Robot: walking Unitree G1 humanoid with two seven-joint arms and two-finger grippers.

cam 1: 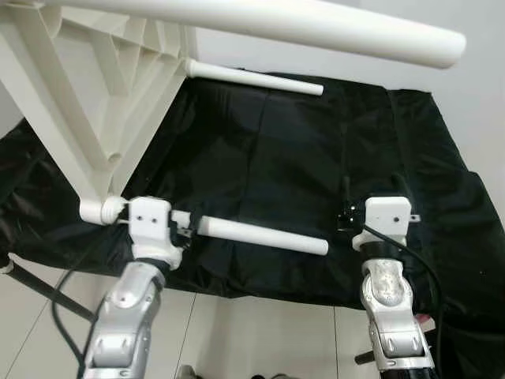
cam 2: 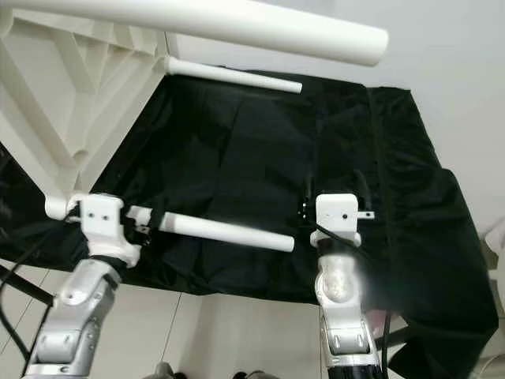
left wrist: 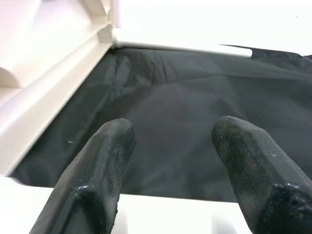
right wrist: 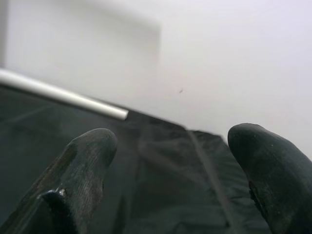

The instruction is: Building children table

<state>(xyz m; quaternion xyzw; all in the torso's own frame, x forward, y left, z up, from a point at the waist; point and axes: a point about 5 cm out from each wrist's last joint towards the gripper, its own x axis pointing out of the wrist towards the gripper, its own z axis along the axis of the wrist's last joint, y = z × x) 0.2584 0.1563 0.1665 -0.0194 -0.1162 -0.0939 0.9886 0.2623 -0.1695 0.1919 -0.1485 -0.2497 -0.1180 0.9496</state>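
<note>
White plastic fills the upper left: the table top (cam 1: 71, 103) stands tipped on its edge over a black cloth (cam 1: 276, 166), with three legs (cam 1: 260, 236) sticking out sideways toward the right. The job looks well along, at the stage of seating or steadying the nearest leg at its corner socket. The left gripper (left wrist: 168, 161) sits right at the base of that leg, close to the corner of the table top, its fingers (left wrist: 100, 170) spread apart with the white tube just beneath them, not clamped on it. The right gripper (right wrist: 170, 170) hovers over the cloth just past the free end of the same leg, also spread wide and holding nothing. Next, the left fingers would likely need to close on the tube while the right hand comes in to support its free end.
</note>
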